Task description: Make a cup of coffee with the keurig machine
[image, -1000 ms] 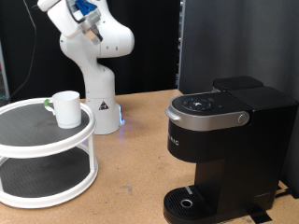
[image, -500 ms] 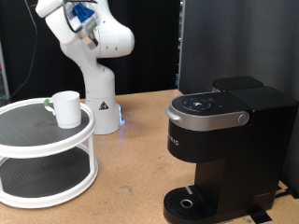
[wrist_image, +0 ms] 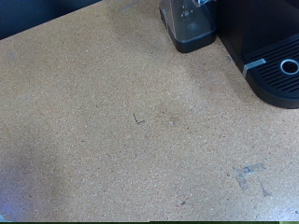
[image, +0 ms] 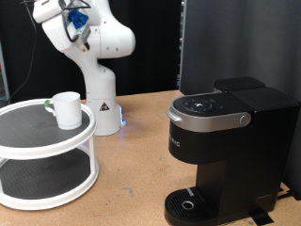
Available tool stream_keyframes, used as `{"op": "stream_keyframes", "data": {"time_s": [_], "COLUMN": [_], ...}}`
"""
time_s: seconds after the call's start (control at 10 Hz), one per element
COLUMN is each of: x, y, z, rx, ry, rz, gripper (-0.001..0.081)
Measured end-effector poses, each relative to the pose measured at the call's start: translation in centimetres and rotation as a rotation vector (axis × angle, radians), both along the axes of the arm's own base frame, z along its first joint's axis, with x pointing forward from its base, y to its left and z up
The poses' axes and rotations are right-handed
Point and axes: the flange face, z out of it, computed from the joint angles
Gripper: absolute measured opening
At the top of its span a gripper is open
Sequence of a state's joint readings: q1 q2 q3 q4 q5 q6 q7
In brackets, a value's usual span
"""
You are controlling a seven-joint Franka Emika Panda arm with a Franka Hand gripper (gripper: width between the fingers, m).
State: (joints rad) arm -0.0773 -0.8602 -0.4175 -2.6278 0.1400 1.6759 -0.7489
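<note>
The cup (image: 67, 109), a white mug, stands upright on the top shelf of a white round two-tier rack (image: 38, 141) at the exterior view's left. The keurig machine (image: 226, 141), black with its lid down, stands at the exterior view's right with its round drip tray (image: 193, 202) bare. It also shows in the wrist view (wrist_image: 266, 37), at the edge of the picture. The arm (image: 89, 38) is raised at the exterior view's top left. The gripper's fingers show there too.
A small green patch shows on the handle at the cup's left side. The rack's lower shelf (image: 42, 177) holds nothing. The wrist view looks down on bare brown tabletop (wrist_image: 131, 121), with a dark grey block (wrist_image: 190, 25) beside the machine.
The arm's upper part has swung a little towards the exterior view's left. The cup and the machine have not moved.
</note>
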Motion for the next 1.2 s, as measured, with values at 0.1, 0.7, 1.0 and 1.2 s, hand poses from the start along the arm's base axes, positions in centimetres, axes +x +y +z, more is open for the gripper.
{"op": "stream_keyframes", "data": {"time_s": [0.1,0.7,1.0,1.2], "x": [-0.3,-2.3,-4.7,-4.9], "y": [-0.4,-3.0,-5.2,-5.4], "z": [0.2,0.4,1.2,1.2], "rx": [0.014,0.082,0.107,0.105], "ry": [-0.013,-0.108,-0.147,-0.147], "rz": [-0.009,0.028,0.010,0.007], "gripper": [0.0004,0.0004,0.0004,0.0004]}}
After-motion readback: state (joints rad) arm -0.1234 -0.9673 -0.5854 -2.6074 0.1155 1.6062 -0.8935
